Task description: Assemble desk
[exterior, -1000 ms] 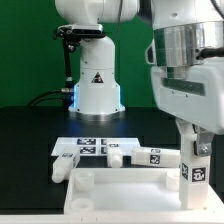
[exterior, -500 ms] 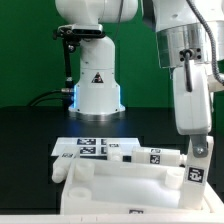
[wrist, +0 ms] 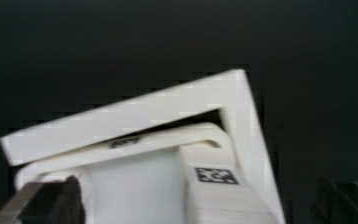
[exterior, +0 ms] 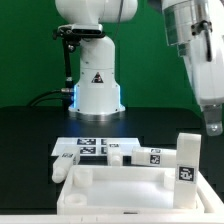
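- Tool (exterior: 212,126) hangs at the exterior view's right edge, above the upright leg (exterior: 187,160) and clear of it; in the wrist view its fingers (wrist: 39,200) stand wide apart and clamp nothing
- Upright leg stands in the corner socket of the tabletop panel (exterior: 130,193) on the exterior view's right; a tag sticker on it faces the camera
- Tabletop panel lies rim-up at the front of the table (exterior: 30,130); the table is flat and matte black
- One loose leg (exterior: 135,155) lies on its side just behind the panel, near the marker board (exterior: 90,146); a second leg (exterior: 66,166) lies slanted at the panel's corner on the exterior view's left
- White robot base (exterior: 97,88) with a triangle sticker stands at the back of the table; a green backdrop (exterior: 150,85) shows behind it on both sides
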`<state>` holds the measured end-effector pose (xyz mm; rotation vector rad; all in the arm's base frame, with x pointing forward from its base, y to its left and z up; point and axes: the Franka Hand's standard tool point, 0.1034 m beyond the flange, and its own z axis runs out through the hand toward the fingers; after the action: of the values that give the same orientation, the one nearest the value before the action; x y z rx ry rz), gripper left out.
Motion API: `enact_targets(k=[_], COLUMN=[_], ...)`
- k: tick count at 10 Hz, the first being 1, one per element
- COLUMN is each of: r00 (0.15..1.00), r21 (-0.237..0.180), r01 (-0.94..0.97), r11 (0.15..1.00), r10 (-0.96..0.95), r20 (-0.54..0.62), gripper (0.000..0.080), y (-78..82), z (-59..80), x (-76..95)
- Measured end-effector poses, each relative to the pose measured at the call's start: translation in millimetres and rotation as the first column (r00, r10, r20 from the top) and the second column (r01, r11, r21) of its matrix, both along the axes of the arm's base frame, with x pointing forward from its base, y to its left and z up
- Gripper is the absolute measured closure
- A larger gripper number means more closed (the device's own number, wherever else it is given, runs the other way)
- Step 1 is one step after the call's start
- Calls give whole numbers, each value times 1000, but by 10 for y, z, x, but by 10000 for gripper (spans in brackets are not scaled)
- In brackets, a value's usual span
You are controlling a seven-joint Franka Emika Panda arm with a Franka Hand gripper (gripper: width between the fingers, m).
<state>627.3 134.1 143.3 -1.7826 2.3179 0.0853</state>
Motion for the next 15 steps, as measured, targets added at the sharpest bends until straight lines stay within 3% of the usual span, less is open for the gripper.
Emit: enact_targets(k=[8,9,11,13,15], r00=[1000,999,998,972,922], r21=[-7,-8,-4,-27,-61], r01=[-18,-34,-61,-234,-386], r11=[1000,999,998,972,921], r10=[18,34,61,234,387], r20=[-2,1,23,-1,-2], gripper=[151,151,151,151,151], y=[-7,31,223,345,326], z=[-65,-51,42,65,91], x=[-4,-35,-265,-495,-376])
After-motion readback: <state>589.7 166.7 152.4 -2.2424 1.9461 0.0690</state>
